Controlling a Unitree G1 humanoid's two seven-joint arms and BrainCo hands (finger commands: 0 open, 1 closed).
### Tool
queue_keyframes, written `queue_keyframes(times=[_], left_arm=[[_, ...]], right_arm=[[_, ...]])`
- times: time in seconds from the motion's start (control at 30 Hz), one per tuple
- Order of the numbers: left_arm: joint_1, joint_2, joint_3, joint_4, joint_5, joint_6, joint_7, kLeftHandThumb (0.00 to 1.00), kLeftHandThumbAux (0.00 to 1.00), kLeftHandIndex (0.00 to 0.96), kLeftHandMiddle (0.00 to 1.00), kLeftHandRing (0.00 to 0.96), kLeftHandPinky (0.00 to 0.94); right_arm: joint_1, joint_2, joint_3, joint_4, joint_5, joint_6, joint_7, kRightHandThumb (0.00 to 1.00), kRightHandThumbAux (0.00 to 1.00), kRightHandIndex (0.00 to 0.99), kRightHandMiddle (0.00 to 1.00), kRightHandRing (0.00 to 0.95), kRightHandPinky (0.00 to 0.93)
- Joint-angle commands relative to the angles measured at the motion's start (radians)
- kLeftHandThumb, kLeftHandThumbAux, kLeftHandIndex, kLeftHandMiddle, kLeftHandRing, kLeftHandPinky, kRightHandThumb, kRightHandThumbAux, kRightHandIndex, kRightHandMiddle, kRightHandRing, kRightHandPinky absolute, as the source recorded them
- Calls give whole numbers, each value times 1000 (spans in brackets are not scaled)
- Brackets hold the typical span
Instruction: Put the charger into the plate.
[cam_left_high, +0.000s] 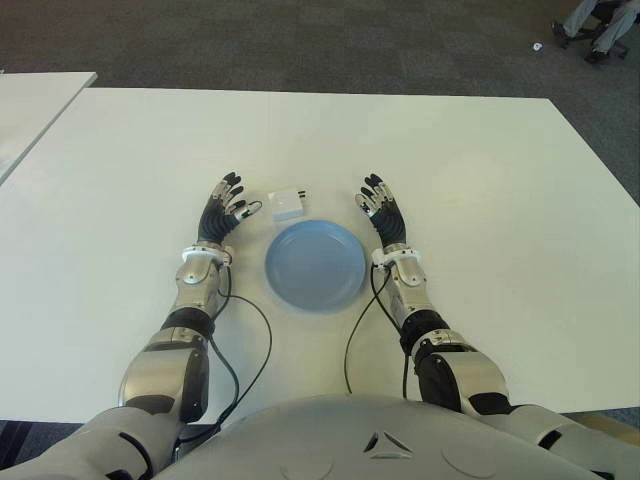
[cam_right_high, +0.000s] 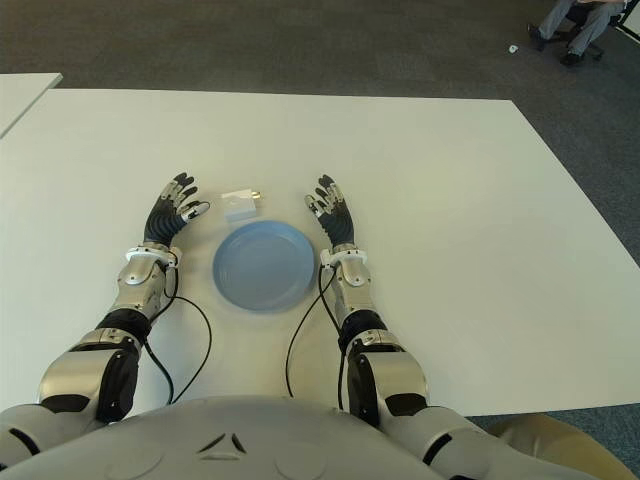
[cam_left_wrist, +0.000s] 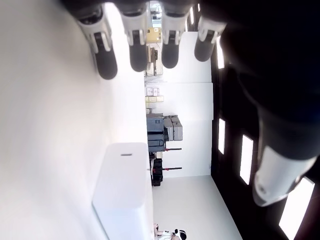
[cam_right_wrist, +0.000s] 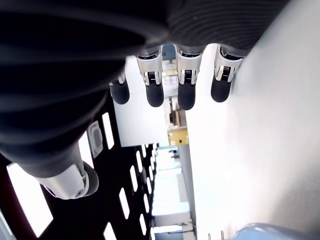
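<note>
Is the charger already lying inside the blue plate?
No, the white charger lies on the table just beyond the far rim of the plate.

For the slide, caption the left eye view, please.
Both open hands, left hand and right hand, flank the empty blue plate; white charger beyond it.

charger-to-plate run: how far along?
Nothing done yet. The charger lies on the table just beyond the empty plate. The left robot hand is open beside the charger, not gripping; the right robot hand is open on the plate's other side. Left: grasp, lift, place in plate.
</note>
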Motion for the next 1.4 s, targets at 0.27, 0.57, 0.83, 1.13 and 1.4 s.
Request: queue_keyframes(times=[0.27,0.57,0.83,1.13,1.4], left_arm=[[90,0,-6,-5,18,39,41,250,752,52,97,102,110],[107,6,-8,-29,16,81,37,209,760,41,85,90,91],[105,15,-1,-23,5,93,20,185,760,35,82,84,92],[200,73,45,-333,-70,137,-16,204,762,48,96,103,131],[247,99,91,-594,-53,210,76,242,748,76,130,141,180]], right_arm=[[28,9,-3,41,6,30,1,0,630,37,109,95,88],[28,9,-3,42,5,26,2,0,624,37,106,92,81],[28,18,3,43,-2,29,-9,0,627,37,108,94,86],[35,25,6,29,-1,33,-11,0,622,36,102,89,84],[22,1,-12,44,10,54,-13,0,614,34,101,87,82]])
